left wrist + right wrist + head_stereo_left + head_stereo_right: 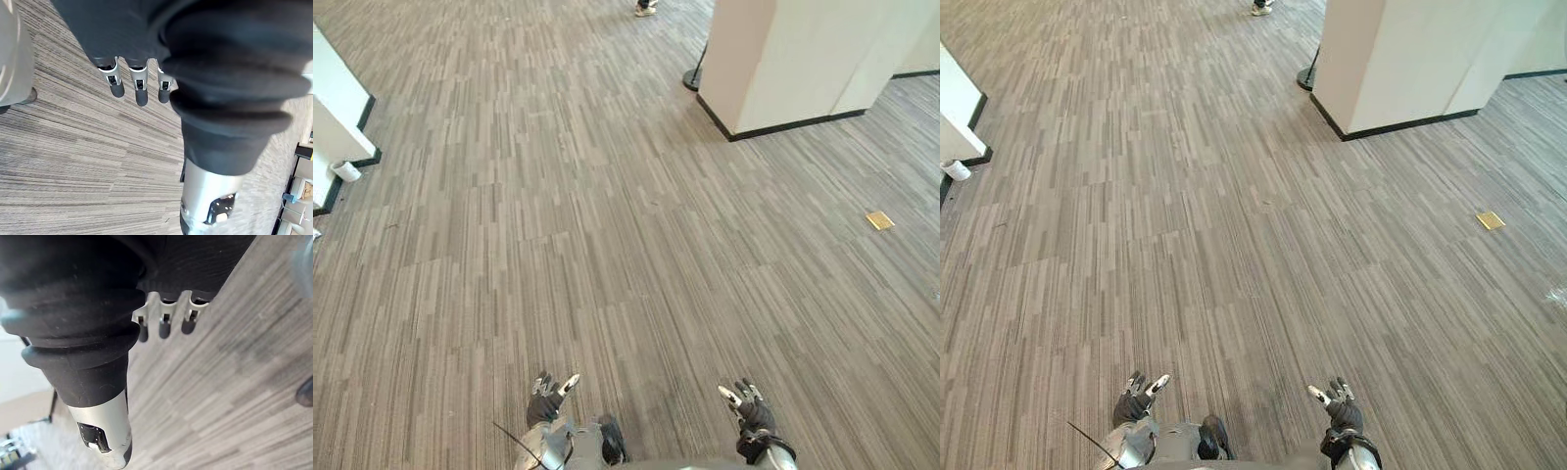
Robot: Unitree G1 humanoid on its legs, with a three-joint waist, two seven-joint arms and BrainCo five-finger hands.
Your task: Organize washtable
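Striped carpet floor (607, 215) | left hand (548, 399) low, fingers relaxed, empty | right hand (751, 406) likewise | white pillar (783, 59) beyond

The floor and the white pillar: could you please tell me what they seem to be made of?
Floor: likely matte low-pile carpet tiles, given fine grey-brown streaks in square blocks. Pillar: smooth white painted surface, perhaps plaster; material uncertain.

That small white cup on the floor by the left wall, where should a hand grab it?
Likely around the white cup, on its round side, approached from the open carpet side, since the wall stands right behind it. Whether it stands upright is too small to tell.
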